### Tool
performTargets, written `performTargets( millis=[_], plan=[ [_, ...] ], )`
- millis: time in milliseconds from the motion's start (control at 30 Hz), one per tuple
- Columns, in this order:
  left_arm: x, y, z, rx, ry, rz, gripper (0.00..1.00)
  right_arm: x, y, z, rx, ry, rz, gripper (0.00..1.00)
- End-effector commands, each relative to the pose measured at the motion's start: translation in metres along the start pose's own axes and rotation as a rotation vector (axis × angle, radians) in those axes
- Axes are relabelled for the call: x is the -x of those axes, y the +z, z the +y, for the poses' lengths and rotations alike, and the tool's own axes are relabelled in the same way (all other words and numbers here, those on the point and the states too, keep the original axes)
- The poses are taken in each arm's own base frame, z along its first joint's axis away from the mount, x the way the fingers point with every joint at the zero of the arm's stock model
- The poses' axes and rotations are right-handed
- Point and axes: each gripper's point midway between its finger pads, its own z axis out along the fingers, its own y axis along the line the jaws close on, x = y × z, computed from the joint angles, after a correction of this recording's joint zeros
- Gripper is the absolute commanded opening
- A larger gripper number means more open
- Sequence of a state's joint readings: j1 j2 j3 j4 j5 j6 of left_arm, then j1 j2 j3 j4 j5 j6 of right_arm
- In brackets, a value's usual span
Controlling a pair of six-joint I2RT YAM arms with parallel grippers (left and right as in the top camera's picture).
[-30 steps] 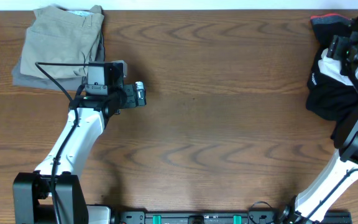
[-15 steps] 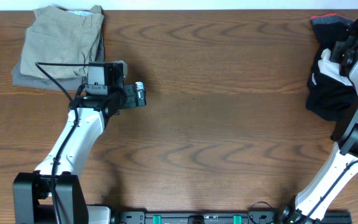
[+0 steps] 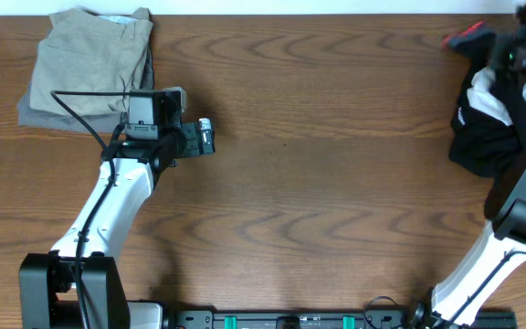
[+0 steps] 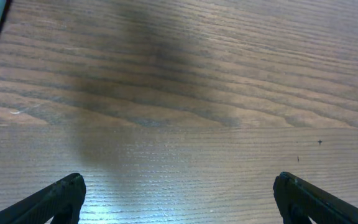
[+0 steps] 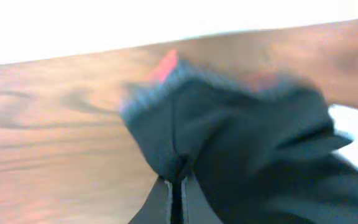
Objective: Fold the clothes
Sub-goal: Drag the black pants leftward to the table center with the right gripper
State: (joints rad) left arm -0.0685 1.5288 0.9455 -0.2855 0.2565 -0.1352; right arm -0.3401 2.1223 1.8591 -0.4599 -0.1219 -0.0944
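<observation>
1. Where the brown wooden bench (image 3: 336, 201) reached its far right corner, we saw soft black trousers with a red-orange waistband (image 3: 482, 137) lying heaped.
2. The right pincer (image 5: 176, 182) was pinched shut on a fold of them near the waistband.
3. The left pincer (image 4: 179, 190) hung wide open over bare wood.
4. A folded khaki fabric garment (image 3: 89, 59) lay at the far left.
</observation>
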Motion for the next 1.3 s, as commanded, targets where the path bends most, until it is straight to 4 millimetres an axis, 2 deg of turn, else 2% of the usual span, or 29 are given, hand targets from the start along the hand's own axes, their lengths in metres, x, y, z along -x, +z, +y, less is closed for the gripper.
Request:
performTargets(
  millis=[0, 100, 267, 333, 500, 667, 800, 1000, 1167, 1267],
  plan=[
    [0.013, -0.006, -0.004, -0.013, -0.014, -0.039, 0.98, 0.058, -0.058, 0.089, 0.2, -0.082, -0.139, 0.02],
    [0.02, -0.012, 0.0, -0.009, -0.053, -0.067, 0.98, 0.056, -0.072, 0.14, 0.278, -0.134, -0.133, 0.01],
    [0.038, -0.036, 0.016, 0.01, -0.098, -0.146, 0.98, 0.028, -0.088, 0.248, 0.46, -0.245, -0.073, 0.01],
    [0.045, -0.048, 0.023, 0.02, -0.112, -0.182, 0.98, 0.015, -0.096, 0.283, 0.51, -0.288, -0.054, 0.01],
    [0.054, -0.065, 0.037, 0.043, -0.139, -0.23, 0.98, -0.014, -0.118, 0.353, 0.615, -0.374, -0.02, 0.01],
    [0.047, -0.064, 0.041, 0.053, -0.152, -0.206, 0.98, -0.049, -0.133, 0.411, 0.699, -0.454, 0.02, 0.01],
    [0.044, -0.061, 0.042, 0.055, -0.156, -0.19, 0.98, -0.068, -0.14, 0.437, 0.737, -0.47, 0.046, 0.01],
    [0.038, -0.05, 0.046, 0.061, -0.166, -0.156, 0.98, -0.082, -0.152, 0.455, 0.775, -0.489, 0.07, 0.01],
    [0.032, -0.034, 0.052, 0.068, -0.178, -0.117, 0.98, -0.097, -0.153, 0.453, 0.77, -0.5, 0.129, 0.01],
    [0.029, -0.026, 0.055, 0.071, -0.182, -0.1, 0.98, -0.119, -0.152, 0.442, 0.749, -0.509, 0.23, 0.01]
  ],
)
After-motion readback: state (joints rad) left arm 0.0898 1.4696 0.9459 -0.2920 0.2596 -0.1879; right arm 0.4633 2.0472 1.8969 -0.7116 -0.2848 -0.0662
